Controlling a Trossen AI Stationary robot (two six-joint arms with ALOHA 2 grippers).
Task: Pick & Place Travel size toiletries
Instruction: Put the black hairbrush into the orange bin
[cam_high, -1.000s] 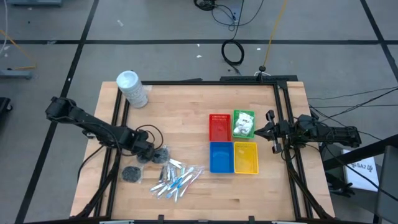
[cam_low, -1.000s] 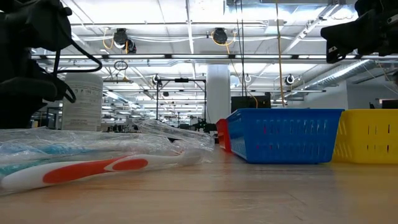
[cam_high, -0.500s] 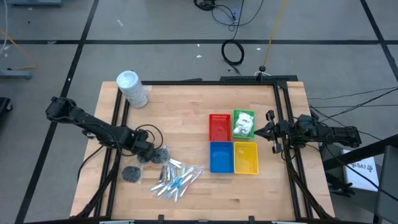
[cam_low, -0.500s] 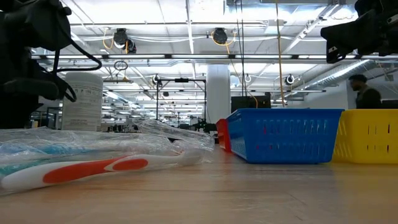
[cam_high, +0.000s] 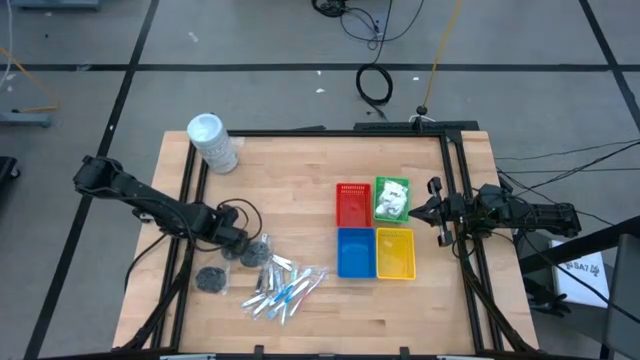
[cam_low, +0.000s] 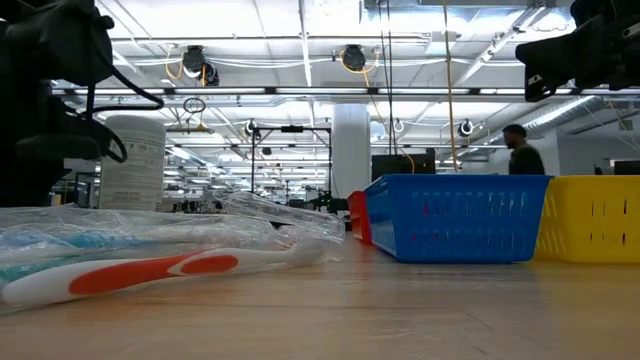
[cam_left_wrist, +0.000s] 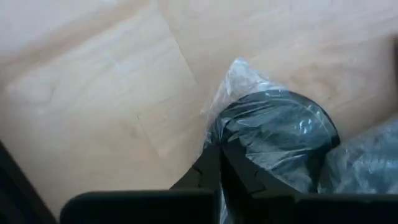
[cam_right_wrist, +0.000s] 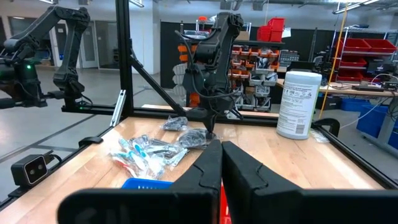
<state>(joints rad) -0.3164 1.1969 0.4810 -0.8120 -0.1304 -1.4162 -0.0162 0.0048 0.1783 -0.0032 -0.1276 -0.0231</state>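
Left wrist view: the fingers (cam_left_wrist: 219, 171) of the left gripper are seen pressed together on the clear wrap of a dark grey round bundle (cam_left_wrist: 273, 134), which lies on the worktop (cam_left_wrist: 87, 93) with a second wrapped bundle (cam_left_wrist: 367, 162) just beside it. Only a pinch of film at the bundle's edge appears to be caught, so the wrap could be expected to slip out or tear once a lift is tried, and the neighbouring bundle could be dragged along.

From the high view, the left gripper (cam_high: 240, 246) is placed at the near-left part of the worktop, at the grey bundles (cam_high: 258, 250), with another grey bundle (cam_high: 211, 279) apart from them and the clear-wrapped blue-and-white sticks (cam_high: 285, 290) heaped just beside. A brush against that heap during the lift could scatter it.

Farther across, four trays are set together: blue tray (cam_high: 355, 252), yellow tray (cam_high: 395, 254), red tray (cam_high: 352, 204) and green tray (cam_high: 392, 199), the last already holding white packets (cam_high: 391, 201). The right gripper (cam_high: 436, 211) waits beside the green tray, its fingers closed on nothing. A white tub (cam_high: 212, 143) stands at the far left corner.
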